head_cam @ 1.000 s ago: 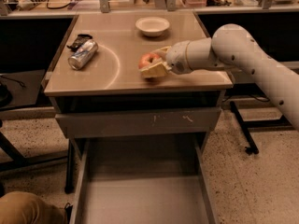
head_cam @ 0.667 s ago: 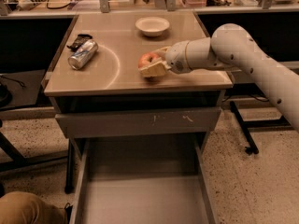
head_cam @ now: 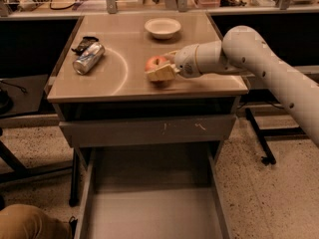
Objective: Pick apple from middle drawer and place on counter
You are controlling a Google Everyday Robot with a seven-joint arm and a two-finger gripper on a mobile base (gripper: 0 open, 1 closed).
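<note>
The gripper, closed on the apple, sits right of centre on the counter. A white bowl stands behind it and a can lies well left, with open surface between. Below, the middle drawer stands open.

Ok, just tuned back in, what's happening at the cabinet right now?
The robot's arm reaches in from the right, and its gripper is closed on the apple low over the counter, near the front edge. I cannot tell whether the apple already touches the surface. The middle drawer below is pulled out, its floor bare where it shows. A soda can lies on its side at the counter's left, and a white bowl sits at the back.
</note>
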